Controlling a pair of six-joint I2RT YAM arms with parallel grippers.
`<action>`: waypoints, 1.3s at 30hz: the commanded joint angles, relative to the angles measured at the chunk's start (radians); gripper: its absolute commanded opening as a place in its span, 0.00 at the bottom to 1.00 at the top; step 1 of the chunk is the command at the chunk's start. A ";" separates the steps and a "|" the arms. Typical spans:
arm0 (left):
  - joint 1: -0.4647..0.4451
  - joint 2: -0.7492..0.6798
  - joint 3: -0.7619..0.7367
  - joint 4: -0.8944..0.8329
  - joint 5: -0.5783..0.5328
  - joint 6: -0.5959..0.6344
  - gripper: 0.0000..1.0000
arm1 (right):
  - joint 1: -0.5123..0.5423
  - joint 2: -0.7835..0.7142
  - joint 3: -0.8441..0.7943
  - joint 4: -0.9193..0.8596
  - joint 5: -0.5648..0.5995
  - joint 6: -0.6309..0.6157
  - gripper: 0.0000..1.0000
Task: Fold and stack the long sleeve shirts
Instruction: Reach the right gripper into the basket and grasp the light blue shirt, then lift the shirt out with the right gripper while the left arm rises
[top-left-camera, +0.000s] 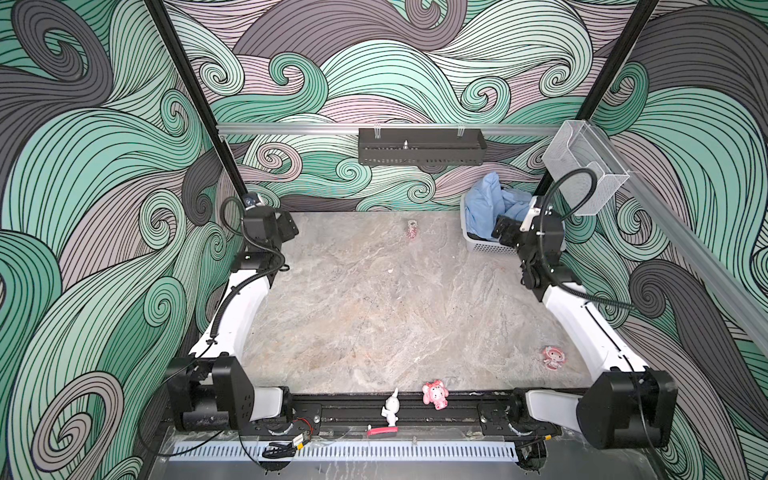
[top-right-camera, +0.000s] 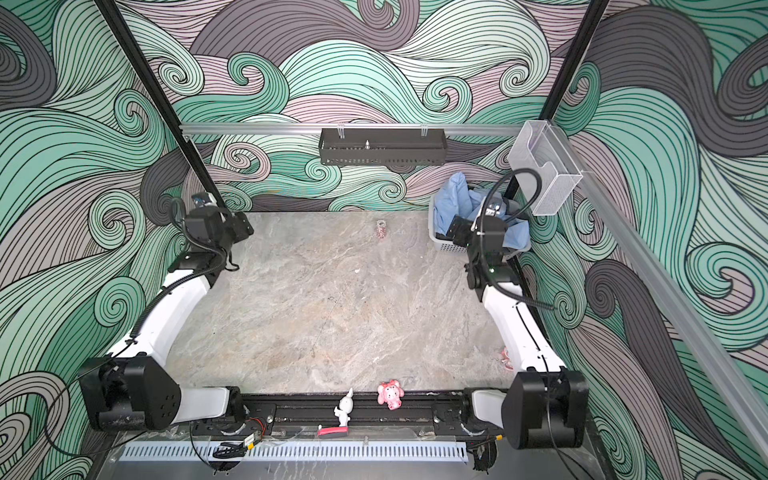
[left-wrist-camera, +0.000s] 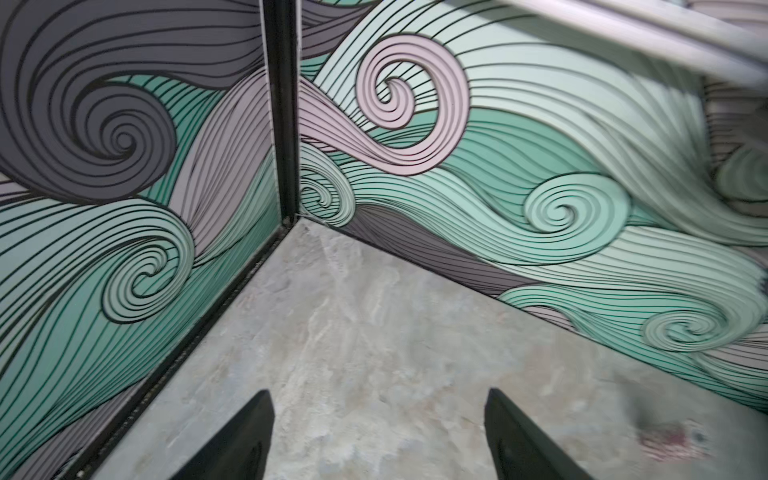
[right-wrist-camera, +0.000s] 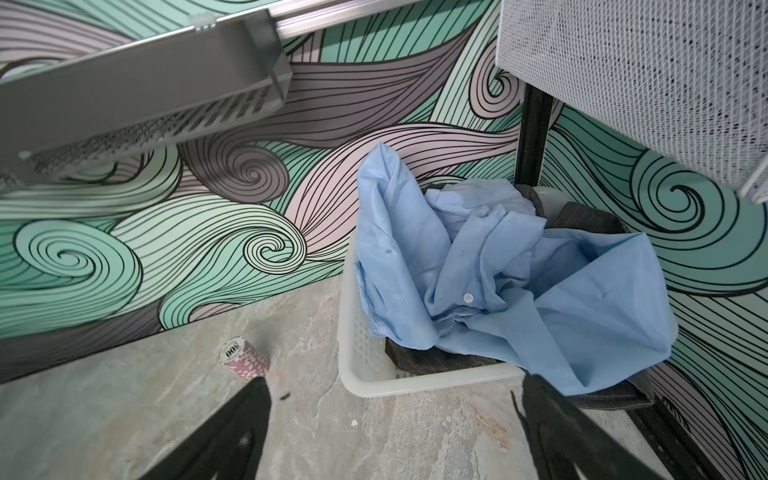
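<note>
Plainly, the task is judged to be at its first step, since no garment has been spread on the marble table (top-left-camera: 374, 316). The white basket (right-wrist-camera: 415, 384) is set in the table's far right corner. The light-blue shirt (right-wrist-camera: 498, 266) is heaped in it, crumpled and spilling over the rim, with a dark pinstriped garment (right-wrist-camera: 424, 359) seen beneath.

The right gripper (right-wrist-camera: 392, 386) is held just short of the basket, its jaws wide apart with nothing between them. The left gripper (left-wrist-camera: 377, 395) is pointed at the far left corner, jaws likewise apart and empty.

Next, a reach into the basket is called for. A raised fold near the small button (right-wrist-camera: 468, 297) should be pinched, so that only the blue cloth is lifted out and the dark one is left behind.
</note>
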 joint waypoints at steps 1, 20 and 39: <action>-0.063 0.043 0.073 -0.398 0.081 -0.053 0.88 | -0.031 0.124 0.122 -0.370 -0.016 0.137 0.98; -0.261 0.126 0.117 -0.471 0.073 -0.007 0.99 | -0.126 0.884 0.950 -0.628 -0.057 0.168 0.99; -0.269 0.022 0.124 -0.489 0.077 0.002 0.99 | -0.131 0.955 1.272 -0.719 -0.082 0.123 0.04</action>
